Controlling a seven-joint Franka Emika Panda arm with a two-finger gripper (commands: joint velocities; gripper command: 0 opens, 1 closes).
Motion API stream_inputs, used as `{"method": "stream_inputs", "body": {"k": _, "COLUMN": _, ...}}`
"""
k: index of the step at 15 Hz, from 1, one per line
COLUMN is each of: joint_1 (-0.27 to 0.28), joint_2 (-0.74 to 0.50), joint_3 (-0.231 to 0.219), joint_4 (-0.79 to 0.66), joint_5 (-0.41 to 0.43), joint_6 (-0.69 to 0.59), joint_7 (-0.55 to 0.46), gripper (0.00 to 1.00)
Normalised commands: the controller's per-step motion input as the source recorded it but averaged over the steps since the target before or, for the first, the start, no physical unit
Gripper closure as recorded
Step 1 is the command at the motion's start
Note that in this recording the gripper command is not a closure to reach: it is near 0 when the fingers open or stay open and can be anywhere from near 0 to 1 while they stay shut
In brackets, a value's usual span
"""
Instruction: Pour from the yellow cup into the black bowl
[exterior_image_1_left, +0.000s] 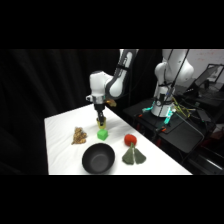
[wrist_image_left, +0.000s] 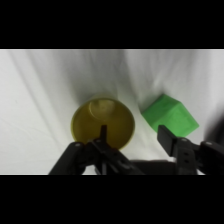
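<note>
The yellow cup (wrist_image_left: 102, 122) stands upright on the white cloth, seen from above in the wrist view; nothing shows clearly inside it. My gripper (wrist_image_left: 133, 136) is lowered over it, open. One finger (wrist_image_left: 102, 135) reaches inside the cup and the other finger (wrist_image_left: 165, 137) stands outside its right wall, with a gap to the wall. From the side, the gripper (exterior_image_1_left: 101, 119) hides only part of the cup (exterior_image_1_left: 101, 123). The black bowl (exterior_image_1_left: 98, 158) sits near the table's front edge, well in front of the cup and apart from it.
A green cube (wrist_image_left: 170, 116) lies just beside the cup, also seen between cup and bowl as the green cube (exterior_image_1_left: 103, 134). A brown lumpy item (exterior_image_1_left: 79, 135) is left of it. A red object (exterior_image_1_left: 130, 139) and a dark green fan-shaped object (exterior_image_1_left: 133, 156) lie right of the bowl.
</note>
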Motion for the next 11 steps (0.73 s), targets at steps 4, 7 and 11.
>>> {"method": "stream_inputs", "body": {"k": 4, "joint_1": -0.007, "joint_2": -0.79, "joint_3": -0.107, "joint_4": -0.32, "joint_5": -0.216, "joint_6": -0.25, "joint_7": 0.16, "gripper": 0.00}}
{"method": "stream_inputs", "body": {"k": 7, "joint_1": -0.052, "joint_2": -0.83, "joint_3": -0.118, "joint_4": -0.35, "joint_5": -0.179, "joint_6": -0.29, "joint_7": 0.17, "gripper": 0.00}}
{"method": "stream_inputs", "body": {"k": 11, "joint_1": -0.061, "joint_2": -0.54, "joint_3": -0.052, "joint_4": -0.25, "joint_5": -0.123, "joint_6": -0.17, "joint_7": 0.06, "gripper": 0.00}}
